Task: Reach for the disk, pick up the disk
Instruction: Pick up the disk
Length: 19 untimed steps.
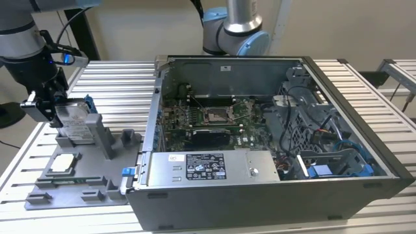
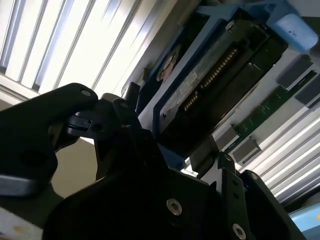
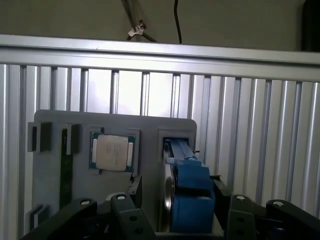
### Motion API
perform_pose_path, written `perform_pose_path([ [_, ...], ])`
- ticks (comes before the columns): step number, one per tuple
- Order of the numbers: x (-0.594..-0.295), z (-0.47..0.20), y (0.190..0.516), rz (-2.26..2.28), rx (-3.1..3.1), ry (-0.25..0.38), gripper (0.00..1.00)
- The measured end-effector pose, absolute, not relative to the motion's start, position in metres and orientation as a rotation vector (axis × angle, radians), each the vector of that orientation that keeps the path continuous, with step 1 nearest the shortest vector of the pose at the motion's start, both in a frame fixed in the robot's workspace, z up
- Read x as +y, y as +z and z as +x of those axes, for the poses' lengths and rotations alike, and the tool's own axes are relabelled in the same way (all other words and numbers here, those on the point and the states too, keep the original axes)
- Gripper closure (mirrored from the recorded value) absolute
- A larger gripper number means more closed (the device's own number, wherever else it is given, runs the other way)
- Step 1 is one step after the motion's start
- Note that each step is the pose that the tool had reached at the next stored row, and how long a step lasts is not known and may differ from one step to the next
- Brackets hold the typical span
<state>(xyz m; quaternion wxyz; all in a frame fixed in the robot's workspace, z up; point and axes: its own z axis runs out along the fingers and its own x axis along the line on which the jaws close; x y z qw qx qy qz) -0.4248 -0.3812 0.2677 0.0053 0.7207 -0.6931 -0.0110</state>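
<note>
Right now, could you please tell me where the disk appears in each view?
Exterior view: the disk stands upright in the grey holder plate, at the exterior view's left.
Second wrist view: its dark face, blue-framed, seen close.
First wrist view: edge-on, beside the square chip.
Shared landmark: the blue bracket around it, in all three.

An open computer case (image 1: 273,209) sits on a slatted table (image 1: 117,83), beside a grey tray (image 1: 68,192) bearing a chip (image 1: 63,162).
</note>
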Motion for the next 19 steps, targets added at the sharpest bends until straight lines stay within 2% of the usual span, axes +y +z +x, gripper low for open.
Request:
perform_pose_path([
  [7, -0.3801, -0.4250, 0.2636, 2.256, -2.171, -0.035, 0.00],
  [8, -0.3801, -0.4250, 0.2636, 2.257, -2.171, -0.035, 1.00],
  [19, -0.3799, -0.4251, 0.2633, 2.255, -2.172, -0.035, 1.00],
])
